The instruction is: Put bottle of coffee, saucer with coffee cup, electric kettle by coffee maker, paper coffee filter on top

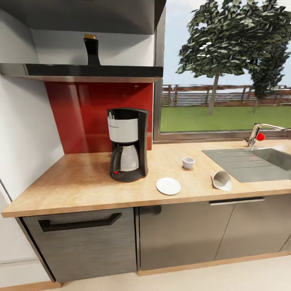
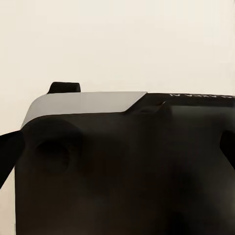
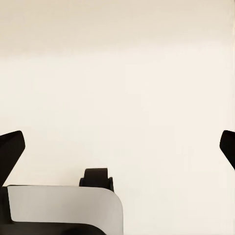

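Note:
The coffee maker (image 1: pixel 127 143) stands on the kitchen countertop (image 1: pixel 76 180) against the red backsplash. Above it, the dark bottle of coffee (image 1: pixel 91 50) with its golden cap stands on the kitchen shelf (image 1: pixel 81 71). To the right of the machine lies the white saucer (image 1: pixel 168 186), bare. The coffee cup (image 1: pixel 188 162) sits on the wood behind it, apart from it. The paper coffee filter (image 1: pixel 222 180) lies on its side by the sink's front corner. The electric kettle is out of view. My left gripper (image 2: pixel 117 147) and right gripper (image 3: pixel 117 149) are open over pale floor, holding nothing.
A steel sink (image 1: pixel 252 163) with a faucet (image 1: pixel 258 134) is set into the counter's right end under a window. Dark grey cabinet fronts (image 1: pixel 81 238) run below. A white wall (image 1: pixel 24 133) closes the left end. My own dark base (image 2: pixel 127 171) lies under the left gripper.

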